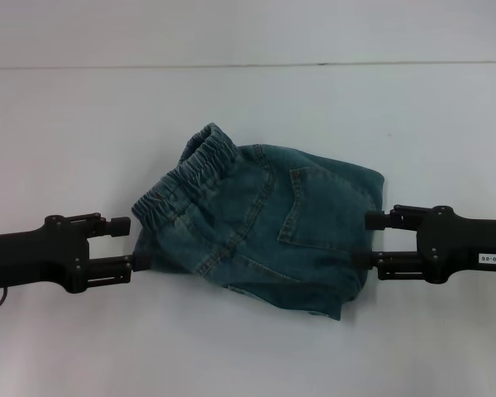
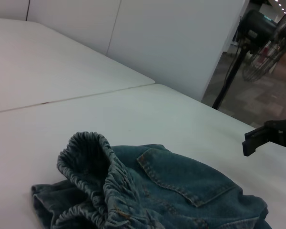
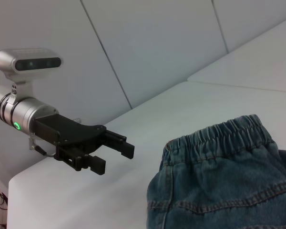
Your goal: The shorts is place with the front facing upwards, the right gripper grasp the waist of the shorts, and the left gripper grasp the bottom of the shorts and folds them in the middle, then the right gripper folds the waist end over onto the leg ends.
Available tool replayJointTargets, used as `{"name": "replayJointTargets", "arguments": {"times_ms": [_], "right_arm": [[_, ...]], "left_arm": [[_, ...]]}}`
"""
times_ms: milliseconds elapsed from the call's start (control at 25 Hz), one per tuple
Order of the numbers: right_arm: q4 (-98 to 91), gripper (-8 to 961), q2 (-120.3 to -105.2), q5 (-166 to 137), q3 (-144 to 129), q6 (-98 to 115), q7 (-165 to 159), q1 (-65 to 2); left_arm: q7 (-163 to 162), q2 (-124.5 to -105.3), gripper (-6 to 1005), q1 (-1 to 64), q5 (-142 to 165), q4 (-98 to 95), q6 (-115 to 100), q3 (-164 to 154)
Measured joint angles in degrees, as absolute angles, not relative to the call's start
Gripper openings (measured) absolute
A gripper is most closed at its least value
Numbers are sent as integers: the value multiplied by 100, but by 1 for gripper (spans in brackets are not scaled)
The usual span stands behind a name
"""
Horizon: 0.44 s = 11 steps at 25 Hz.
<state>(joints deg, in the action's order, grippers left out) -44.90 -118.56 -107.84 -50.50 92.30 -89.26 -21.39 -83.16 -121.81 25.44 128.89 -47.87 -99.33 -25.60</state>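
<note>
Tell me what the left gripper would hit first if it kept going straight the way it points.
Likely the waist of the shorts: the left gripper, open, points right at that gathered end, which lies just ahead.

One pair of denim shorts (image 1: pixel 264 219), two black grippers and one white table (image 1: pixel 83 132) are visible.
</note>
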Motion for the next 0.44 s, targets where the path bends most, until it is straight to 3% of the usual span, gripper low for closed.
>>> {"name": "replayJointTargets", "arguments": {"times_ms": [440], "right_arm": [[-4482, 854, -11912, -10753, -5044, 9236, -8955, -2189]], "left_arm": [[-8363, -12156, 737, 2549, 12993, -4806, -9985, -2567]]}}
